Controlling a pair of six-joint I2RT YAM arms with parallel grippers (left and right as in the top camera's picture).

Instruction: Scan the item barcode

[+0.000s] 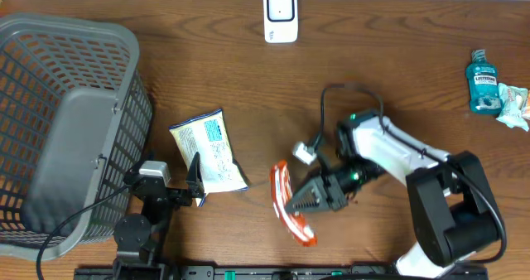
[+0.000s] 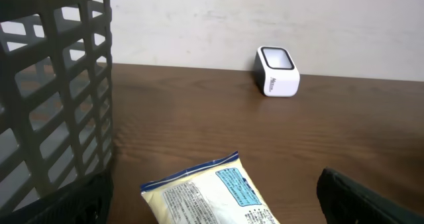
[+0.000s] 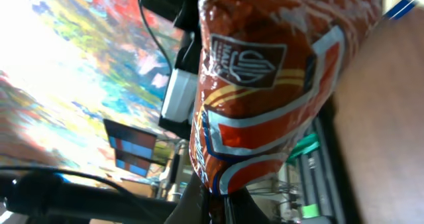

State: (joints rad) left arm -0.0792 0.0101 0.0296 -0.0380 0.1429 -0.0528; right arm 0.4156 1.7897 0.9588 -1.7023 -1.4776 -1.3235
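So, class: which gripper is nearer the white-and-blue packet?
Left. The left gripper is open beside the white-and-blue packet; the right gripper is farther off, shut on the orange packet.

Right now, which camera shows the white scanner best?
Left wrist: the scanner sits unobstructed, its window and side both clear. Overhead shows the scanner small, from straight above. Right wrist misses it entirely.

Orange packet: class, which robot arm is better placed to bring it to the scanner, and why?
Right. The right gripper is shut on the orange packet. The left gripper is open, gripping nothing, by the white-and-blue packet. The scanner stands at the far edge.
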